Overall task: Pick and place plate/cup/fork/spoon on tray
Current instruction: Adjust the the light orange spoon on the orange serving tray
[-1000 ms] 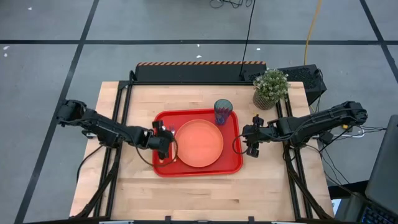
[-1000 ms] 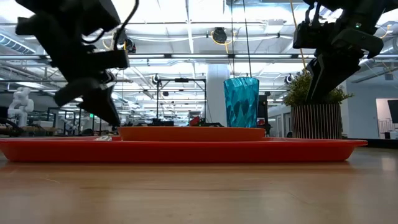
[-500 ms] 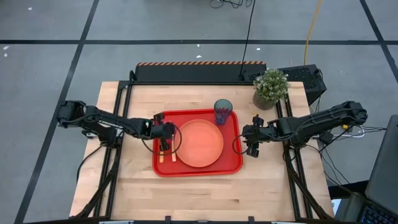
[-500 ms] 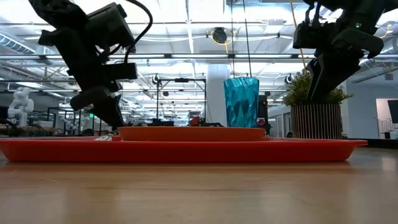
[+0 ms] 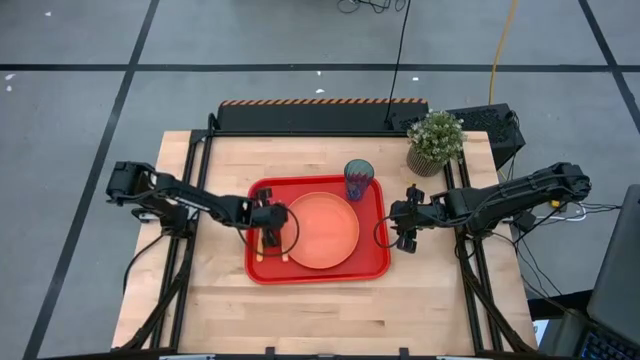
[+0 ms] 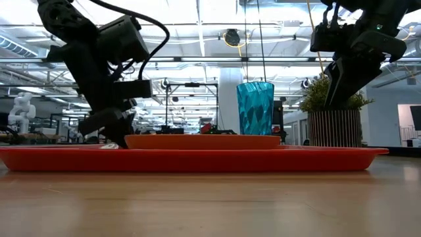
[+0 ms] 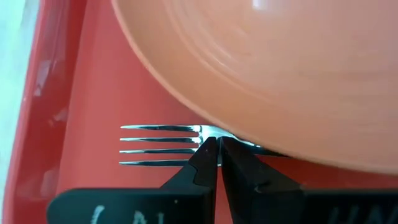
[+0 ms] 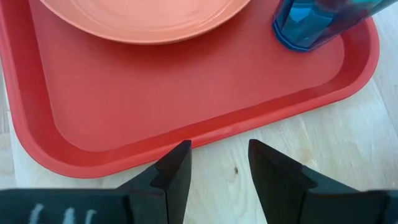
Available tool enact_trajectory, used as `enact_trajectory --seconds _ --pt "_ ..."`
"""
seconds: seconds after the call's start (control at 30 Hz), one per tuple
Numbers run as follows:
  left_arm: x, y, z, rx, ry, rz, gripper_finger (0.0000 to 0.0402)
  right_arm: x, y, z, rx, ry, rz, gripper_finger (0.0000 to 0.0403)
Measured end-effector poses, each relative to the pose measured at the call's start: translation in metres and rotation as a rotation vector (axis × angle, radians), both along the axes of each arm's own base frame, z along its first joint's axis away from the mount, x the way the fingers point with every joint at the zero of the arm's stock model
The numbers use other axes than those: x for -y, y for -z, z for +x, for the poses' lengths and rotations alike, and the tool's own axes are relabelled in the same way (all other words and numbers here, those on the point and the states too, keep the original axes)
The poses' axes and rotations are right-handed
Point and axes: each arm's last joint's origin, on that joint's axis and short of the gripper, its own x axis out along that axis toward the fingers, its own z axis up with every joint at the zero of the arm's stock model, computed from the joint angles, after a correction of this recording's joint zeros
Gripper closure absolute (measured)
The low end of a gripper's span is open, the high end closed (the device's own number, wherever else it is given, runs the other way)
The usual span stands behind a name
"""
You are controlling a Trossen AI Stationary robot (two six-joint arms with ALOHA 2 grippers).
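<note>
**High view: cutlery going down beside the plate**

Fork [image 7: 158, 145] lying flat on the tray [image 5: 372, 262], tines clear, neck tucked under the plate [image 5: 320, 229] rim. Left hand [image 7: 214, 163] low over that neck, fingers together, seemingly on the bare tray, probably nudging the fork. Cup [image 5: 358, 178] upright in a tray corner. Right hand [image 8: 219, 163] spread apart, empty, over the tabletop [image 5: 300, 310] just off the tray edge.

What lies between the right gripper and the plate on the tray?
In the right wrist view, only the tray's bare red floor and raised rim separate the open right gripper from the plate; the cup stands off to one side.
</note>
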Motion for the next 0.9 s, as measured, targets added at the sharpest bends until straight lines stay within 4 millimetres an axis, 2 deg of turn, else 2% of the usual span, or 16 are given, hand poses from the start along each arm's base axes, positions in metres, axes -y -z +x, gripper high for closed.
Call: enact_trajectory --seconds 0.37,0.9 --pt "0.002 0.0 -0.002 -0.014 0.014 -0.011 0.0376 0.0 0.0 0.0 0.001 0.001 -0.001 0.025" --pt "0.021 0.003 -0.011 -0.128 0.137 -0.019 0.0376 0.0 0.0 -0.001 -0.007 0.002 -0.003 0.025"
